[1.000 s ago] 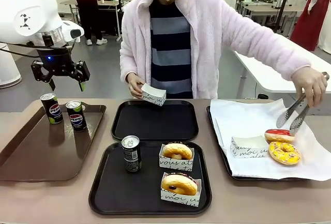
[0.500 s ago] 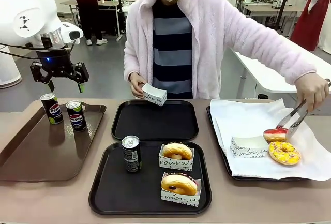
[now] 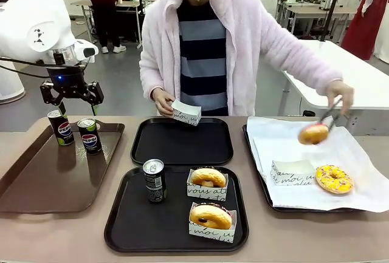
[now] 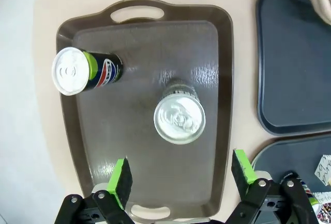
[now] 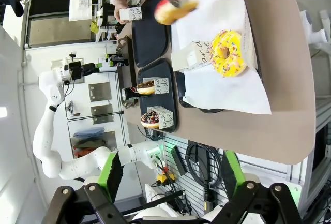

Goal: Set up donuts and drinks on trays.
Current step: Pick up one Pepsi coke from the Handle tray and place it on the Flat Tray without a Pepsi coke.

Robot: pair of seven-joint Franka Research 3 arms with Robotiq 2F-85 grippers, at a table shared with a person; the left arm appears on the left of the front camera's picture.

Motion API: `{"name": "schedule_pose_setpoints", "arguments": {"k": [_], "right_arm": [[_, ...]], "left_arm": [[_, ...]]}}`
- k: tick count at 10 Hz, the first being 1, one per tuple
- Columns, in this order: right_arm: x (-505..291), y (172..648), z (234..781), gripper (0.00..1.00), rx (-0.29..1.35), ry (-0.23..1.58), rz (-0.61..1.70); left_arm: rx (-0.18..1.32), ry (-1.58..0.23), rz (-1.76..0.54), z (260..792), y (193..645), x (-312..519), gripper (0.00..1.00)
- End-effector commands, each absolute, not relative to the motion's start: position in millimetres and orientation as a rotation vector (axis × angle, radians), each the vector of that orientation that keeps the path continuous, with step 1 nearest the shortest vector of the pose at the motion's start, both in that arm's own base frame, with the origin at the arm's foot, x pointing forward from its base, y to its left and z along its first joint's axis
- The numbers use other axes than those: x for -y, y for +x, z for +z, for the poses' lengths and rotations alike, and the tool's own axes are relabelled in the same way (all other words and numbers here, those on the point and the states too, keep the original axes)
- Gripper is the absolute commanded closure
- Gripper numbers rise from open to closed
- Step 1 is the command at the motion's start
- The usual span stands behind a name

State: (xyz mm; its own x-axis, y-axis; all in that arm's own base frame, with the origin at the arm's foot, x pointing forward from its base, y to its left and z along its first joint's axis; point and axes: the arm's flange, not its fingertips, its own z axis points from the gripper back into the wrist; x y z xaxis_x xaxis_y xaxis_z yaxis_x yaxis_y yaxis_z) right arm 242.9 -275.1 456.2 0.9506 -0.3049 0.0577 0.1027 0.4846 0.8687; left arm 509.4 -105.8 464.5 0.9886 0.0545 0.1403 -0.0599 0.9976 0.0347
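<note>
My left gripper [image 3: 78, 109] hangs open just above two Pepsi cans [image 3: 59, 127] [image 3: 89, 135]. In the left wrist view one can [image 4: 179, 118] stands ahead of the open left gripper [image 4: 182, 175], the other can [image 4: 72, 71] off to the side. The near black tray [image 3: 121, 226] holds a can [image 3: 154, 180] and two boxed donuts [image 3: 208, 178] [image 3: 211, 216]. The far black tray [image 3: 182, 144] is bare. The person's tongs hold a red-glazed donut [image 3: 313, 133] in the air. My right gripper [image 5: 171, 171] is open, off the table's end.
The two cans stand on a brown handled tray [image 3: 42, 178] at the left. A paper-lined tray [image 3: 285, 135] at the right carries a yellow donut [image 3: 333, 178] and an empty white box [image 3: 293, 172]. The person's other hand holds a box [image 3: 186, 112] over the far tray.
The person's tongs closed on the red-glazed donut and lifted it off the paper. My left gripper sank a little toward the cans.
</note>
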Motion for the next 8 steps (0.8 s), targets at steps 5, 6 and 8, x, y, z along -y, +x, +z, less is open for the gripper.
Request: {"name": "schedule_pose_setpoints", "arguments": {"k": [5, 6, 8], "right_arm": [[277, 244, 456, 0.0, 0.235, 1.059, -0.235], [277, 244, 456, 0.0, 0.235, 1.059, -0.235], [277, 244, 456, 0.0, 0.235, 1.059, -0.235]], "left_arm": [[0.066, 0.024, 0.09, 431, 546, 97, 0.0], [0.051, 0.025, 0.092, 424, 546, 95, 0.0], [0.042, 0.019, 0.101, 411, 546, 91, 0.0]]}}
